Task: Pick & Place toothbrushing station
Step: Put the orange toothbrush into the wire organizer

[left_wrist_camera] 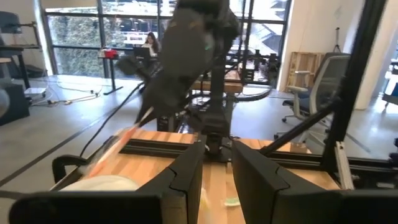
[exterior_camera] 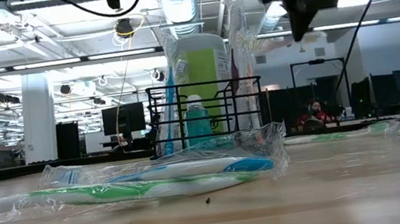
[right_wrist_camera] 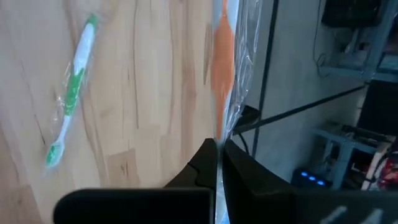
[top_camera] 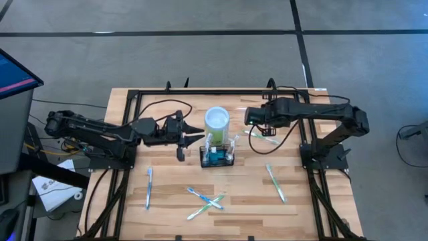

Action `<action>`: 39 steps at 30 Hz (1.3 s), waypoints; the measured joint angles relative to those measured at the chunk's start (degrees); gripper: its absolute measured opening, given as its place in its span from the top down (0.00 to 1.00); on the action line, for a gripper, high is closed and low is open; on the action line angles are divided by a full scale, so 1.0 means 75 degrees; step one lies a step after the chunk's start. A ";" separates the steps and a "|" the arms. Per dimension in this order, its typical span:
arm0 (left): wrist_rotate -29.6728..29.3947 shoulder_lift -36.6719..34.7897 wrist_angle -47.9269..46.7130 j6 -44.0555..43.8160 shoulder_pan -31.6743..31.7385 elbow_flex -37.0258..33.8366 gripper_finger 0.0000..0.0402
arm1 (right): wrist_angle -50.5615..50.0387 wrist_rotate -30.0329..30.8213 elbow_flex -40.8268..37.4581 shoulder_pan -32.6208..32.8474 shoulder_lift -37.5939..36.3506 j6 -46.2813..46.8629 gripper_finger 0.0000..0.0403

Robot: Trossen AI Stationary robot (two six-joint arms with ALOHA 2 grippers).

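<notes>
A: Item one, right gripper [right_wrist_camera: 219,163]. Condition?

B: Fingers clamped on a wrapped orange toothbrush [right_wrist_camera: 222,59], held up off the table [top_camera: 167,201], right of the lime-green cup [top_camera: 217,121]. A green toothbrush [right_wrist_camera: 69,93] lies on the wood below it.

A: Item two, left gripper [top_camera: 195,133].

B: Fingers parted, nothing between them, hovering just left of the cup and near the station's left end.

A: Item three, the toothbrushing station [top_camera: 218,155].

B: Black wire-mesh caddy, mid-table, just on the near side of the cup; I cannot tell if they touch. A teal bottle [exterior_camera: 197,123] and upright wrapped brushes stand inside.

A: Handling notes?

B: Judged light, stiff, open-walled. Its tall contents would likely tip it if grabbed low on one end. Best hold: top rim wire on a short side, fingers straddling it.

A: Clearance?

B: Cup crowds the far side. Loose toothbrushes [top_camera: 204,201] lie well nearer the front edge; one blue toothbrush [top_camera: 148,187] at left. Bare wood left and right of the caddy; the table frame rails bound the far edge.
</notes>
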 joint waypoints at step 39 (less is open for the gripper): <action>0.4912 0.1684 -0.0431 -0.3651 0.2399 0.1075 0.80 | 0.1374 0.0578 0.0993 0.2822 0.0844 -0.1937 1.00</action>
